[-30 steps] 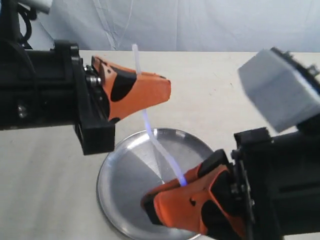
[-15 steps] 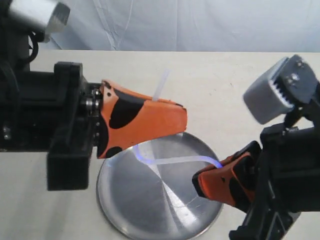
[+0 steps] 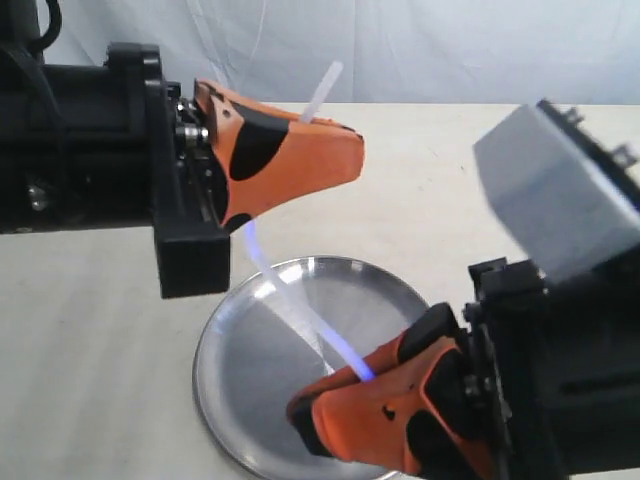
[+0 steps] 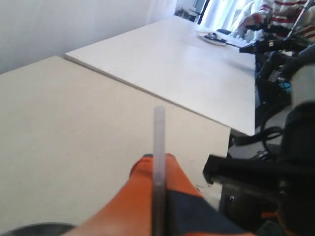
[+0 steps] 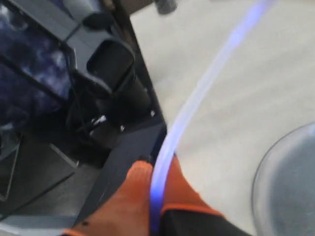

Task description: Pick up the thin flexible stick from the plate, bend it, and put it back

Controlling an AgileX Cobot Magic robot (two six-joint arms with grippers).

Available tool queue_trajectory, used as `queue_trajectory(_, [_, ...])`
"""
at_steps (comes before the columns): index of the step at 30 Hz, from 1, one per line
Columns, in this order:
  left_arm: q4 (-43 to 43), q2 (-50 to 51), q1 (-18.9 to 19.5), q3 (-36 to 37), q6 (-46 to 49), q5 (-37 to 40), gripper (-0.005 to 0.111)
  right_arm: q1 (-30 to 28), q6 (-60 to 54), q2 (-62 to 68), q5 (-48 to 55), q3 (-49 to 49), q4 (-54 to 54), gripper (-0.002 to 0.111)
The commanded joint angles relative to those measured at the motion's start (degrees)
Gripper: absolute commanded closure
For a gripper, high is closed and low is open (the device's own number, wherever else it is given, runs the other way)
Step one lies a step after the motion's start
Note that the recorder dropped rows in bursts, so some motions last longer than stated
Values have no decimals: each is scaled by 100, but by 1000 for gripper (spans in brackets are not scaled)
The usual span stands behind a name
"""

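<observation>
So the thin flexible stick (image 3: 290,300) is up in the air, off the plate (image 3: 232,410), and held at both ends. The left pincer (image 3: 335,160) sits up at the far left with its orange fingers pressed together on the stick, and a short bit of the stick pokes out past them toward the far side. From there the stick slants down and to the right over the plate in a gentle curve. It ends in the right pincer (image 3: 325,405), which is low at the near right, over the plate's near half, and also pinching it tight. There's a bluish tint on the stick just beside each grip.

The left wrist view shows the stick (image 4: 158,142) running straight out between the closed orange fingers (image 4: 142,196). In the right wrist view the stick (image 5: 197,103) arcs away from the closed pincer (image 5: 155,196), with an edge of the plate (image 5: 290,187) off to one side.

The plate rests on a pale beige surface (image 3: 100,350), with a light cloth backdrop (image 3: 420,50) behind it.
</observation>
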Motion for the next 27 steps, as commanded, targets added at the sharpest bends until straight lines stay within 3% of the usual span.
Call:
queue_trajectory(1, [496, 50, -63, 23, -317, 138, 107, -28, 446, -352, -429, -35, -517, 109])
queue_trajectory(5, [38, 50, -63, 23, -280, 138, 107, -28, 1785, -364, -36, -35, -1777, 109])
queue_trajectory(8, [-356, 50, -63, 23, -229, 138, 105, -28, 2119, -364, 73, -35, -2092, 109])
queue_trajectory(10, [-878, 50, -63, 23, 155, 138, 96, -28, 2119, -364, 110, -35, -2055, 109])
queue_trajectory(13, [-878, 50, -63, -24, 353, 155, 79, -28, 2098, -364, 245, -35, -2044, 109])
queue_trajectory(14, [-878, 50, -63, -24, 353, 166, 77, -28, 2098, -364, 245, -35, -2033, 109])
queue_trajectory(22, [-878, 50, -63, -347, 447, 103, 81, -28, 2098, -364, 539, -35, -2045, 109])
queue_trajectory(27, [-709, 50, -63, -376, 489, 90, 106, -28, 2098, -449, 364, -35, -2045, 109])
